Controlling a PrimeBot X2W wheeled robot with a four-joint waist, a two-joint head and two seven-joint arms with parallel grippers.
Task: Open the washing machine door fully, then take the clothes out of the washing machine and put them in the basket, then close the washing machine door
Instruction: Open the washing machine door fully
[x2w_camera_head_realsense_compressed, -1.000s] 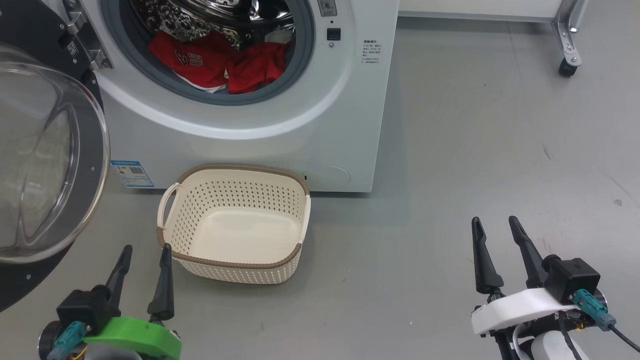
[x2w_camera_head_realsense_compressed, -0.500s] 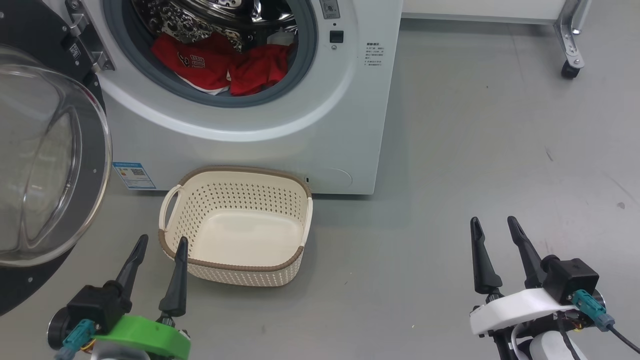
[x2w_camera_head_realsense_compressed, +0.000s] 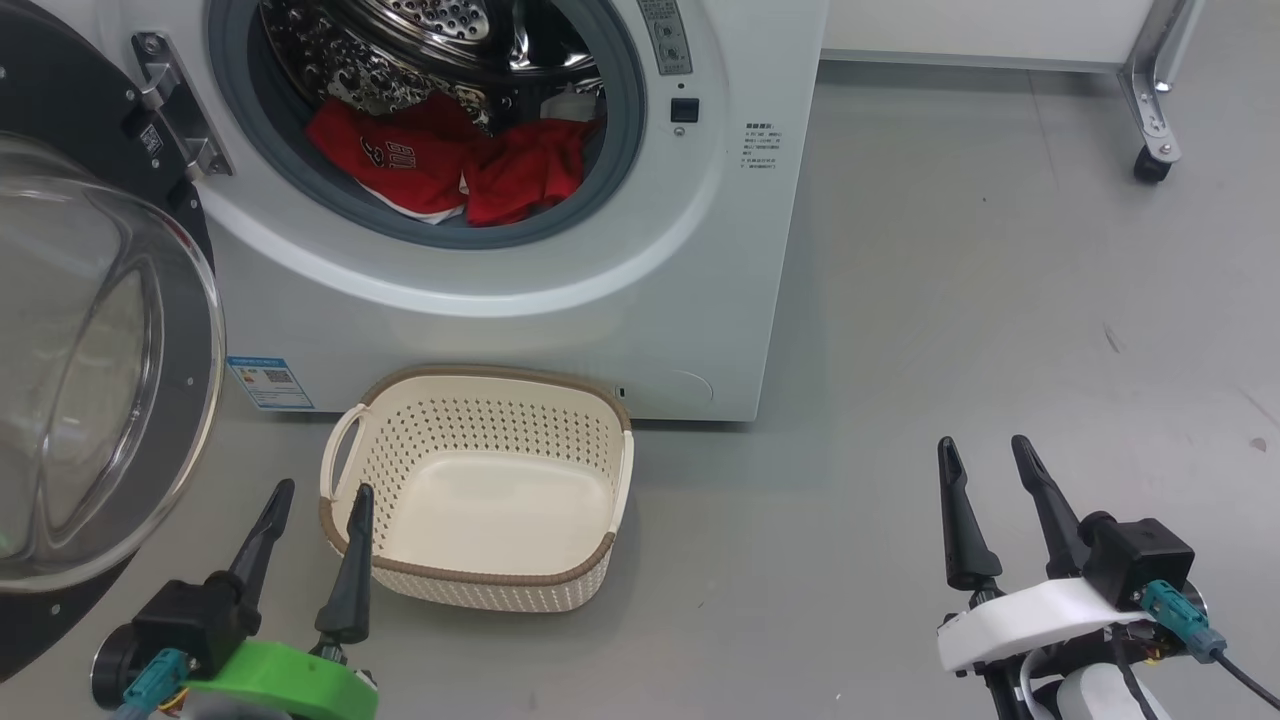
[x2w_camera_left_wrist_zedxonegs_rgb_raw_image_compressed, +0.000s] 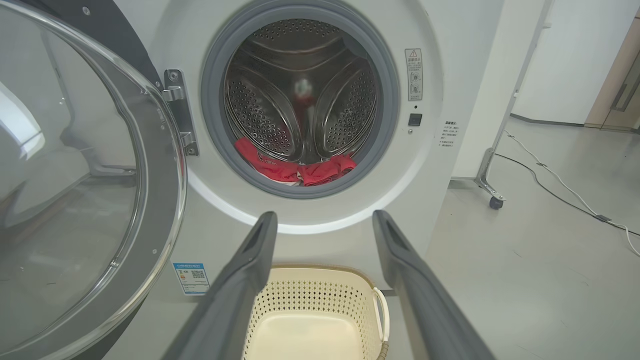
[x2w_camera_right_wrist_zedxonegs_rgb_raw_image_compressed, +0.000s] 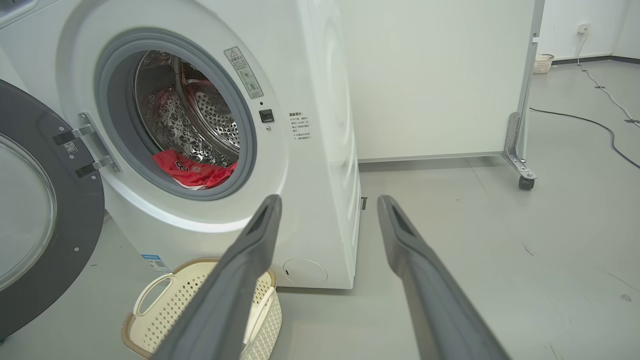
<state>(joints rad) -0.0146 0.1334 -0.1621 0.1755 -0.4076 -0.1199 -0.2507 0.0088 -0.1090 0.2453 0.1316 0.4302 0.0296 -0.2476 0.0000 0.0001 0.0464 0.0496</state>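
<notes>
The washing machine (x2w_camera_head_realsense_compressed: 620, 300) stands ahead with its door (x2w_camera_head_realsense_compressed: 90, 380) swung wide open to the left, glass bowl facing me. Red clothes (x2w_camera_head_realsense_compressed: 450, 165) lie at the bottom of the steel drum, also seen as clothes (x2w_camera_left_wrist_zedxonegs_rgb_raw_image_compressed: 295, 167) and clothes (x2w_camera_right_wrist_zedxonegs_rgb_raw_image_compressed: 192, 172). An empty cream basket (x2w_camera_head_realsense_compressed: 480, 590) sits on the floor right before the machine. My left gripper (x2w_camera_head_realsense_compressed: 320, 495) is open, fingertips just at the basket's near left rim. My right gripper (x2w_camera_head_realsense_compressed: 985, 450) is open over bare floor, well right of the basket. In the wrist views the left gripper (x2w_camera_left_wrist_zedxonegs_rgb_raw_image_compressed: 325, 217) and right gripper (x2w_camera_right_wrist_zedxonegs_rgb_raw_image_compressed: 330, 200) point toward the machine.
A white panel on a metal leg with a castor (x2w_camera_head_realsense_compressed: 1150, 165) stands at the back right. Grey floor (x2w_camera_head_realsense_compressed: 950, 300) stretches right of the machine. A cable (x2w_camera_right_wrist_zedxonegs_rgb_raw_image_compressed: 590, 122) runs across the floor far right.
I am driving forward, so the whole scene sits lower in view. My left gripper moved right toward the basket's rim earlier and now moves forward with me. The right gripper has moved forward with me too.
</notes>
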